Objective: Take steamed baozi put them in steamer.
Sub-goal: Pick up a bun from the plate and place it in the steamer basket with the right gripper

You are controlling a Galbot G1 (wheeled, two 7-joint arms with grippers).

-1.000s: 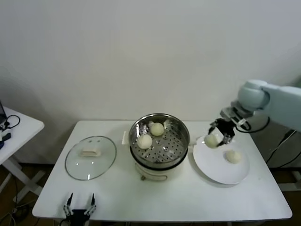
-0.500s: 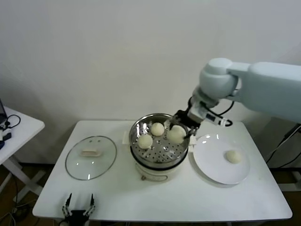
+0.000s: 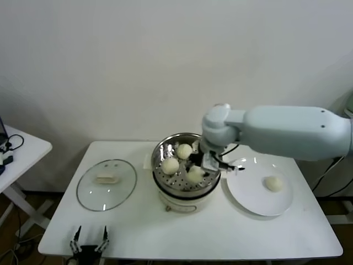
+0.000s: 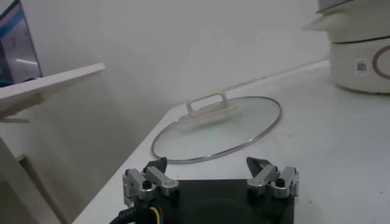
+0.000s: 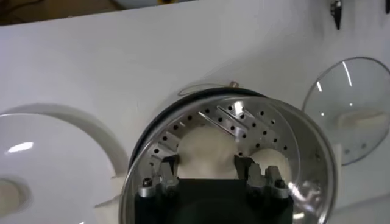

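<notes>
My right gripper is down inside the shiny steel steamer, shut on a pale baozi. In the right wrist view that baozi sits between both fingers, just above the steamer's perforated bottom. Two more baozi lie in the steamer; one of them shows beside the gripper. One baozi lies on the white plate. My left gripper is parked low at the table's front left, open and empty.
The glass lid with its cream handle lies flat left of the steamer; it also shows in the left wrist view. The steamer's cream pot base stands beyond it. A small white side table stands at far left.
My right gripper has carried the baozi from above the plate leftward over the steamer and lowered it inside. The left gripper has stayed where it was.
</notes>
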